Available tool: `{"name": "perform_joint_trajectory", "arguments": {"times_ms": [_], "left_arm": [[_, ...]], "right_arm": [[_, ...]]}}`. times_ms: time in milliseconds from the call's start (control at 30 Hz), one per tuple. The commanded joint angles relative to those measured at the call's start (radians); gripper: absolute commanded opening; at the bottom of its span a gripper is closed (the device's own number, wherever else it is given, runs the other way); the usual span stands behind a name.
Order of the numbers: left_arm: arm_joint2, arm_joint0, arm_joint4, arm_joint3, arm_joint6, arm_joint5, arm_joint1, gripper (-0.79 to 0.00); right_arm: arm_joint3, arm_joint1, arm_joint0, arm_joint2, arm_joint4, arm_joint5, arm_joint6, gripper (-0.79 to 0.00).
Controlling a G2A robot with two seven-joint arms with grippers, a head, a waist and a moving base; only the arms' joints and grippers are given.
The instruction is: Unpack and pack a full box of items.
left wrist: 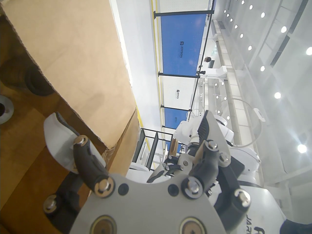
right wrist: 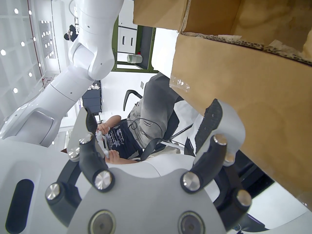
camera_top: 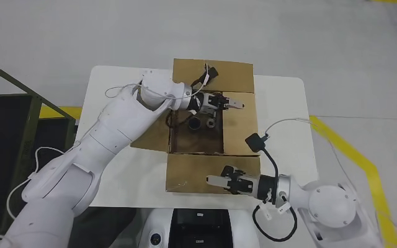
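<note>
Cardboard box [camera_top: 236, 75] sits mid-bench [camera_top: 279, 111], open, flaps folded outward on the far and near sides.

Inside the box: dark round items low in the cavity [camera_top: 195, 124]. One shows from the left wrist as a dark cylinder [left wrist: 36, 83] behind the cardboard wall [left wrist: 68, 37]. What they are cannot be made out.

Left end effector [camera_top: 237, 104] is at the box's right-hand rim. Its fingers are apart [left wrist: 131, 122], one on the inner side of the wall and the other outside it. The card stands between them and is not pinched (whether a pad touches it, I cannot tell).

Right end effector [camera_top: 214, 181] hovers at the near flap, well apart from the left one. Fingers are spread with nothing between them [right wrist: 151, 109]. One finger [right wrist: 212, 120] lies just beside the flap's face [right wrist: 243, 98].
</note>
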Motion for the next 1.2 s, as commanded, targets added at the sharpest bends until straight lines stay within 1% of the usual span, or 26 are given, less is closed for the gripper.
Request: {"name": "perform_joint_trajectory", "arguments": {"times_ms": [0, 133, 200, 500, 633, 800, 1167], "left_arm": [[0.01, -0.002, 0.027, 0.008, 0.023, 0.001, -0.006, 0.0], [0.022, 0.0, 0.067, 0.022, 0.059, -0.003, -0.016, 0.0], [0.026, 0.005, 0.066, 0.031, 0.055, -0.011, -0.021, 0.0], [0.027, 0.02, 0.071, 0.068, 0.081, -0.091, -0.042, 0.0], [0.012, 0.027, 0.052, 0.071, 0.081, -0.132, -0.048, 0.0], [-0.022, 0.039, 0.022, 0.06, 0.072, -0.173, -0.047, 0.0], [-0.091, 0.078, -0.005, -0.008, 0.047, -0.207, -0.038, 0.0]], "right_arm": [[0.002, 0.002, -0.006, 0.009, 0.01, 0.008, -0.014, 0.0], [0.008, 0.005, -0.013, 0.021, 0.025, 0.021, -0.037, 0.0], [0.011, 0.006, -0.014, 0.023, 0.032, 0.024, -0.044, 0.0], [0.031, 0.013, -0.011, 0.019, 0.043, 0.024, -0.058, 0.0], [0.042, 0.016, -0.007, 0.013, 0.047, 0.028, -0.065, 0.0], [0.051, 0.019, 0.001, -0.002, 0.048, 0.036, -0.071, 0.0], [0.098, 0.024, 0.028, -0.043, 0.049, 0.063, -0.094, 0.0]]}}
